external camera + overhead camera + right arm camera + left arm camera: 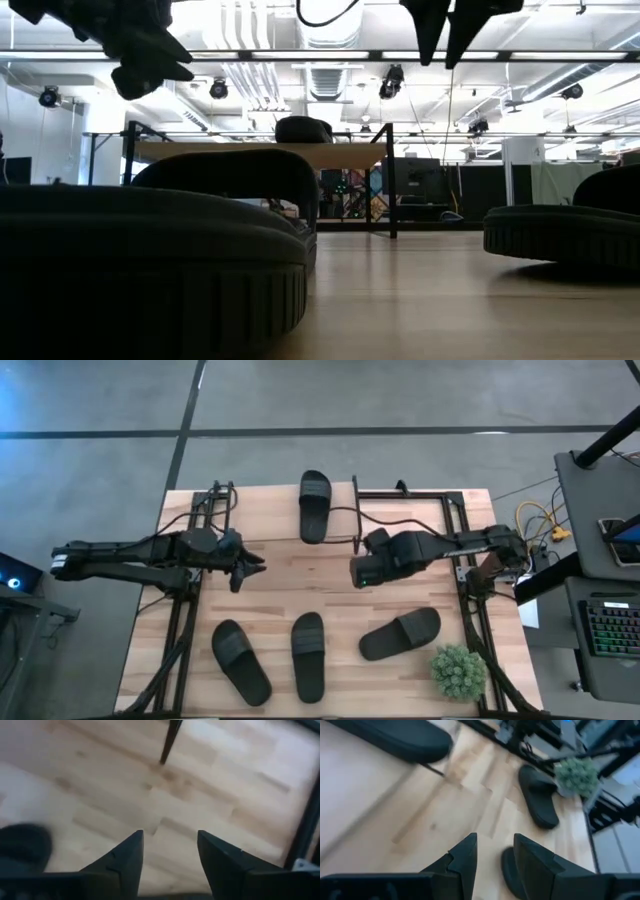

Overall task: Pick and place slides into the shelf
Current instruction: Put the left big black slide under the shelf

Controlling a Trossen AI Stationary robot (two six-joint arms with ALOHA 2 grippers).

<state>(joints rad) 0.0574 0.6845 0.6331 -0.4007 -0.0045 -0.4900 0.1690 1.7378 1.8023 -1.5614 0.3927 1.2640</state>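
Four black slides are in view. One slide (314,505) lies at the far middle, and in the low view it sits on the shelf's plank top (240,152). Three slides lie on the table near its front edge, at the left (241,660), the middle (307,655) and the right (400,633). My left gripper (250,568) is open above the table's middle left and holds nothing (492,855). My right gripper (356,570) is open above the table's middle right and holds nothing (167,855). Both hang clear of the tabletop.
A small green potted plant (459,670) stands at the near right corner, beside the right slide. Black metal frames (185,620) run along both sides of the table. A thin black shelf leg (170,740) stands ahead of my right gripper. Bare wood lies between the two grippers.
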